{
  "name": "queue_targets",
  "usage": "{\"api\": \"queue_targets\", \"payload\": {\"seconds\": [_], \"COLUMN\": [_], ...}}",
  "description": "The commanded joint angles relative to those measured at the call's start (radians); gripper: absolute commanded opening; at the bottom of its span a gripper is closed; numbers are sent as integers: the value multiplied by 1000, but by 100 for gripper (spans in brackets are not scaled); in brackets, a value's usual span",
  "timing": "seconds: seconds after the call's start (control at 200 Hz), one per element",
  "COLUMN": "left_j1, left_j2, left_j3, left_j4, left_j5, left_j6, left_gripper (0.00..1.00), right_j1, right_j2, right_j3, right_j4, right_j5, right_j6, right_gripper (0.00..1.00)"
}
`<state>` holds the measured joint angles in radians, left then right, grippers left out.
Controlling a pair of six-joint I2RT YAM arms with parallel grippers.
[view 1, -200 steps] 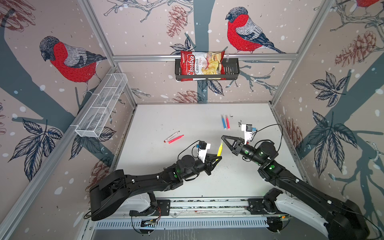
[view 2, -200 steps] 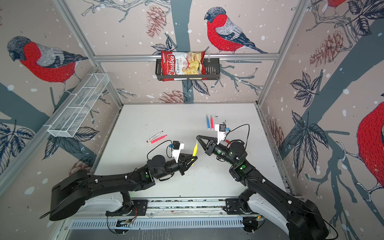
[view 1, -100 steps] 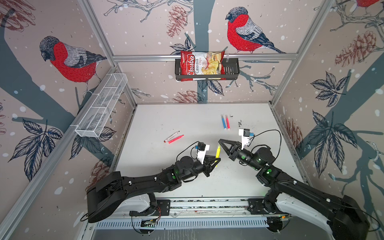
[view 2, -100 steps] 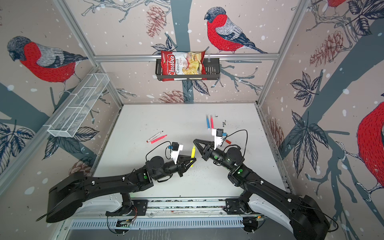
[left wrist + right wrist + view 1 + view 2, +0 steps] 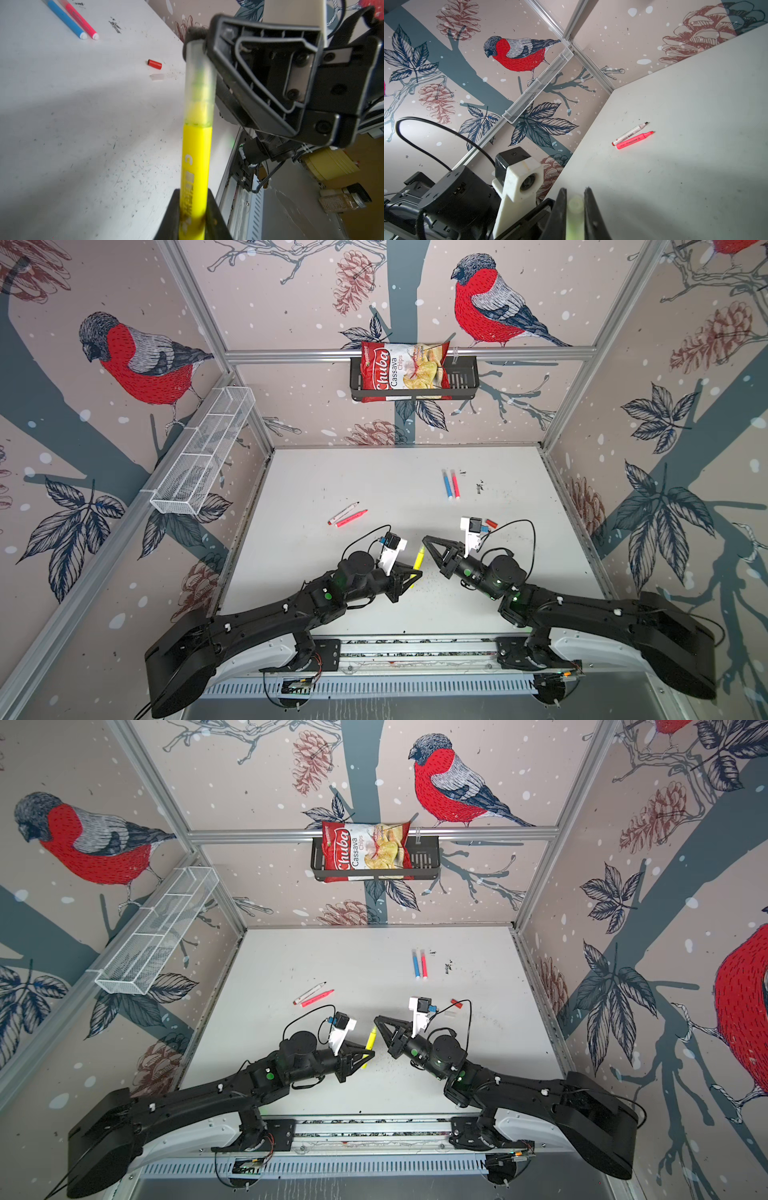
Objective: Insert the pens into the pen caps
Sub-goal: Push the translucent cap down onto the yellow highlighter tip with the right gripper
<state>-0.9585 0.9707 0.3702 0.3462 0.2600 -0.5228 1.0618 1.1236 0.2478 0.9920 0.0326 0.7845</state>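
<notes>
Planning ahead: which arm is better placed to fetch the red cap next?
Right, likely: the red cap lies near the right gripper, which grips only the clear cap; the left gripper holds the yellow pen.

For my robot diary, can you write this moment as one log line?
left jaws: shut on yellow pen | right jaws: shut on clear cap | cap: over pen tip | loose: red cap, spare clear cap

Bright, even light — soft shadows lie on the table (image 5: 332,472); wrist views blur up close, top views bend at the edges.
</notes>
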Motion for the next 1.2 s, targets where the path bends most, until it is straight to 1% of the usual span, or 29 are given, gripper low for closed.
{"api": "queue_targets", "payload": {"seconds": [0.0,0.1,0.295,0.385,0.435,0.475,0.565,0.595,0.63,0.65,0.75,0.825,0.936,1.011,1.196], "left_j1": [29,30,30,30,30,30,30,30,31,30,30,30,30,30,30], "left_j2": [-38,-54,-96,-121,-127,-131,-137,-139,-143,-146,-155,-160,-157,-141,-85], "left_j3": [21,18,-21,-45,-55,-64,-91,-102,-117,-126,-162,-179,-195,-198,-195], "left_j4": [440,422,410,397,383,372,361,359,362,364,364,364,377,390,445], "left_j5": [-212,-217,-227,-234,-231,-230,-219,-218,-221,-224,-233,-245,-260,-260,-245], "left_j6": [-12,-8,-16,-20,-19,-20,-33,-39,-42,-44,-47,-46,-35,-27,-24], "left_gripper": [2,3,2,2,2,2,3,3,3,3,3,3,3,3,3], "right_j1": [52,55,48,33,23,14,-9,-17,-26,-32,-58,-78,-107,-117,-117], "right_j2": [43,48,21,14,9,2,-22,-33,-47,-56,-102,-134,-167,-179,-149], "right_j3": [-12,17,111,152,177,192,220,228,236,239,252,253,248,247,257], "right_j4": [-167,-173,-278,-322,-351,-370,-409,-421,-436,-444,-487,-524,-563,-577,-581], "right_j5": [-240,-229,-191,-192,-192,-192,-188,-185,-183,-181,-174,-171,-172,-172,-179], "right_j6": [25,13,-61,-88,-104,-116,-139,-145,-153,-157,-177,-190,-192,-191,-192], "right_gripper": [0,0,0,3,6,12,29,36,47,51,63,68,70,76,77]}}
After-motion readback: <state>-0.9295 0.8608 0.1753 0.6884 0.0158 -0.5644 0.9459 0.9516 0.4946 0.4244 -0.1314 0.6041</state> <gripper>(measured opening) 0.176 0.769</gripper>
